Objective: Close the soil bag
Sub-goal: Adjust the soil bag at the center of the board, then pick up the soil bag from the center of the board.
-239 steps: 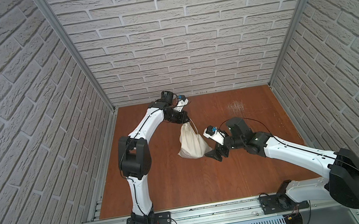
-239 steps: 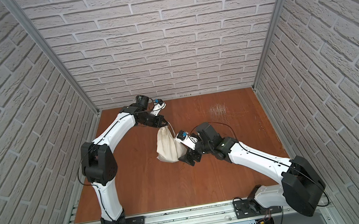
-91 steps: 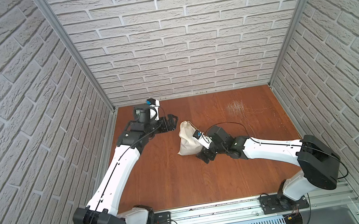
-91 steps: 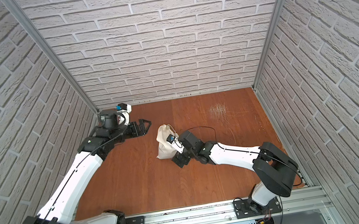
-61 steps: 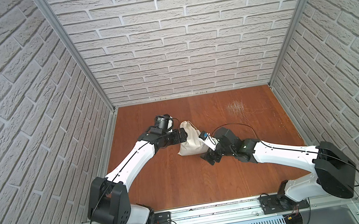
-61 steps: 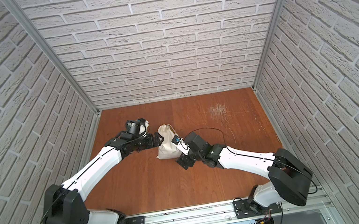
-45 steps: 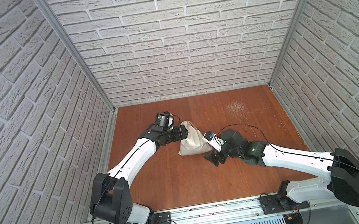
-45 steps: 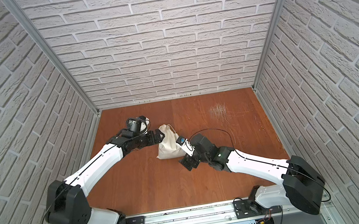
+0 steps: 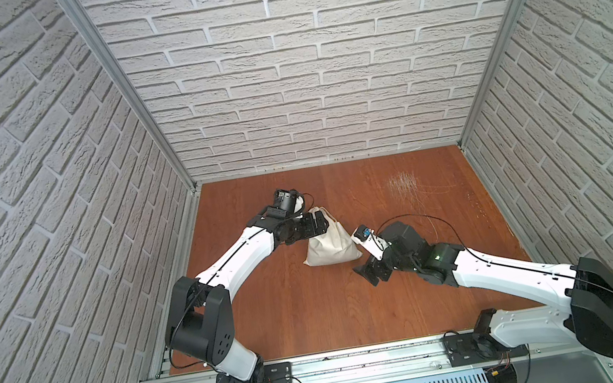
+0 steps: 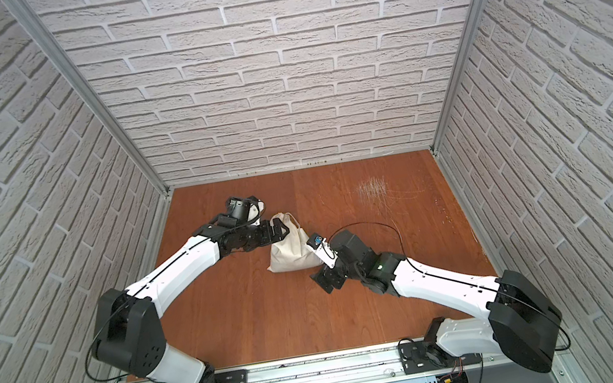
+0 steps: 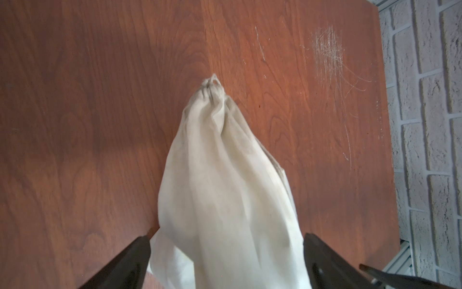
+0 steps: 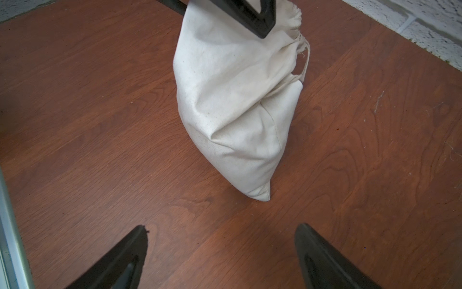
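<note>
- Placement: the soil bag [image 9: 330, 241] sits on the brown surface [image 9: 295, 308] between the two arms, its base flat and its top leaning toward the left arm.
- Neck: in the left wrist view the gathered neck [image 11: 211, 87] looks puckered tight. A loop of cord [image 12: 306, 62] hangs slack beside it in the right wrist view.
- Left gripper [image 9: 315, 227]: a few seconds ago it was holding the cord up near the back wall. It then let go and swung away, and now it is back with its jaws spread wide on either side of the bag's upper part, gripping nothing. Whether the jaws touch the cloth cannot be told.
- Right gripper [image 9: 370, 270]: it has drawn back from the bag's side. It now hangs near the bag's lower corner, clear of the cloth, with its jaws wide apart and empty.
- Meaning: the pull on the cord appears done, so the bag is probably closed or nearly so. The left jaws seem placed to steady or check it.
</note>
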Motion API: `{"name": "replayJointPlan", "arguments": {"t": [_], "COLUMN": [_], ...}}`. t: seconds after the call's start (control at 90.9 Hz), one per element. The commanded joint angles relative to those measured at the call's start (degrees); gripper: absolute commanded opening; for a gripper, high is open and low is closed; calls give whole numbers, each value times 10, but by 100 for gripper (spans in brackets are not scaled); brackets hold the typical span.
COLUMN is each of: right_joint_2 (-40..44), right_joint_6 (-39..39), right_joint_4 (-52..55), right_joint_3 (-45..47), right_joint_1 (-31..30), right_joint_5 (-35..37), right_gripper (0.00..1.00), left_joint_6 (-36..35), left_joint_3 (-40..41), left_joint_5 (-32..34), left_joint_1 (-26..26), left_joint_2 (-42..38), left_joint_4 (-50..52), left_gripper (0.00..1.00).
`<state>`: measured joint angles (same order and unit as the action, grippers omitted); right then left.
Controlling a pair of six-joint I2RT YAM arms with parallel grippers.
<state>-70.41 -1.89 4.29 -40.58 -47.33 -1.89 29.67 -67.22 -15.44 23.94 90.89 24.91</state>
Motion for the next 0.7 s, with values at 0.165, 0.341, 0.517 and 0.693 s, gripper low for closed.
{"name": "replayJointPlan", "arguments": {"t": [0.165, 0.341, 0.517, 0.693], "right_joint_2": [9, 18, 27, 12], "right_joint_6": [18, 41, 78, 154], "right_joint_4": [-17, -30, -40, -34], "right_joint_3": [12, 27, 32, 20], "right_joint_1": [13, 48, 87, 139], "right_joint_5": [-3, -36, -78, -140], "right_gripper": [95, 96, 96, 96], "left_joint_6": [-1, 5, 9, 11], "left_joint_3": [-16, 4, 22, 36], "left_joint_5": [-16, -9, -25, -48], "left_joint_1": [27, 37, 38, 38], "left_joint_2": [44, 49, 53, 62], "left_joint_4": [18, 3, -15, -33], "left_gripper": [98, 98, 91, 53]}}
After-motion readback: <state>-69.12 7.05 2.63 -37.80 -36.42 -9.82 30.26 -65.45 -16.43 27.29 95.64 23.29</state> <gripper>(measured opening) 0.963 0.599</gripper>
